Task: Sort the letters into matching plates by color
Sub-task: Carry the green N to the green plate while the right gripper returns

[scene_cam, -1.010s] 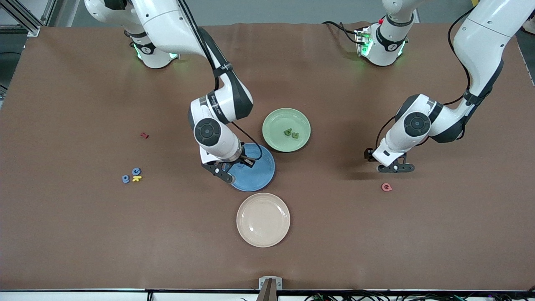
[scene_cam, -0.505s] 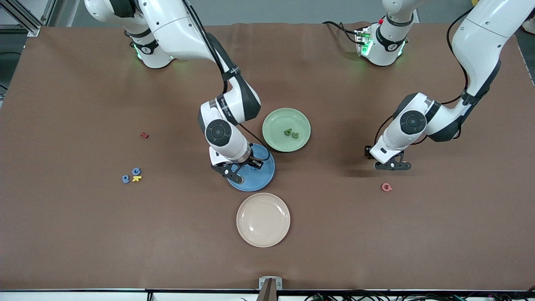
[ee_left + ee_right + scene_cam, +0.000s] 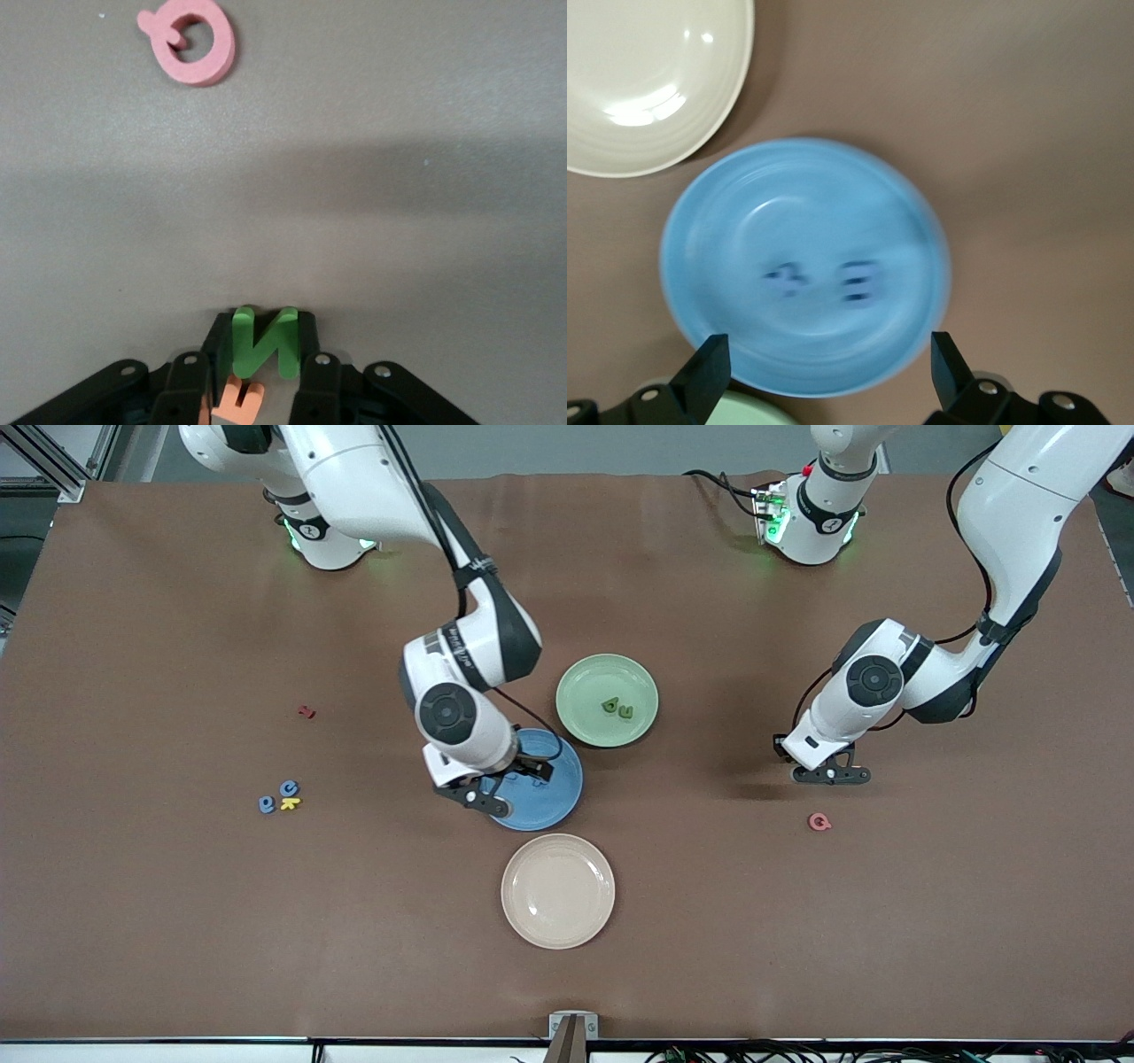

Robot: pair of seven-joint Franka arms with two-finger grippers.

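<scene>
My right gripper hangs open over the blue plate, in which two blue letters lie. My left gripper is down at the table toward the left arm's end, shut on a green letter N. An orange letter lies against the N between the fingers. A pink letter lies nearer the front camera than that gripper. The green plate holds two green letters. The cream plate holds nothing.
Toward the right arm's end of the table lie two blue letters and a yellow one in a cluster. A red letter lies farther from the front camera. The three plates stand close together mid-table.
My right gripper has opened over the blue plate and drifted a little toward its own end. My left gripper's fingers have closed in on the green letter.
</scene>
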